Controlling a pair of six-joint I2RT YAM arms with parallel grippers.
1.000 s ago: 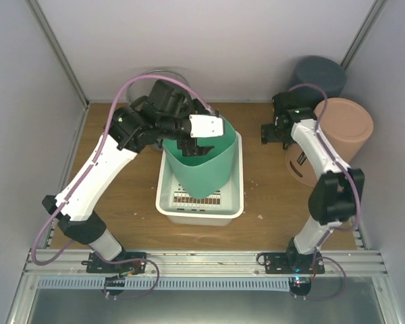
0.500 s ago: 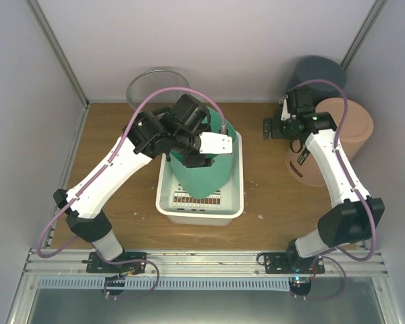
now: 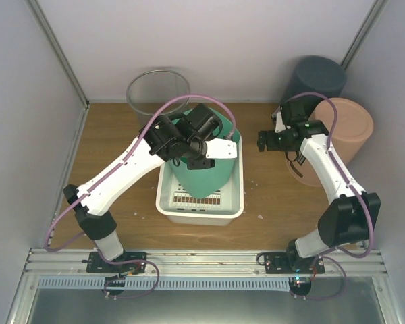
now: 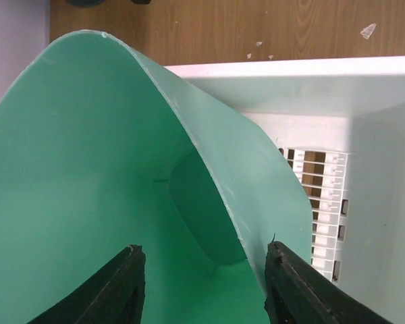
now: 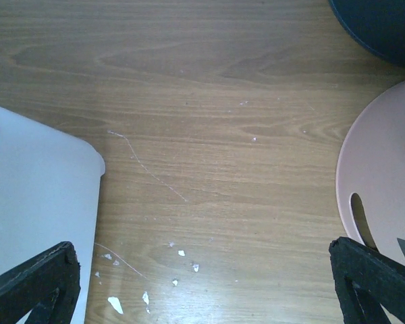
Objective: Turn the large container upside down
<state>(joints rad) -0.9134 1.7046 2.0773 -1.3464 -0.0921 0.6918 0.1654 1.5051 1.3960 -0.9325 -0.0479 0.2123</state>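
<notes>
Left gripper [image 4: 202,251] part open astride rim of green container [image 4: 88,169] in white basket [image 4: 364,88].

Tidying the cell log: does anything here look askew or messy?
The green container leans tilted inside the white basket, its rim squashed out of round. Small white flakes litter the table beside the basket.

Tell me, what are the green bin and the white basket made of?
Green bin: probably thin, smooth plastic; its rim is bent out of round. White basket: likely stiff, slightly glossy plastic, with moulded slots in its floor.
</notes>
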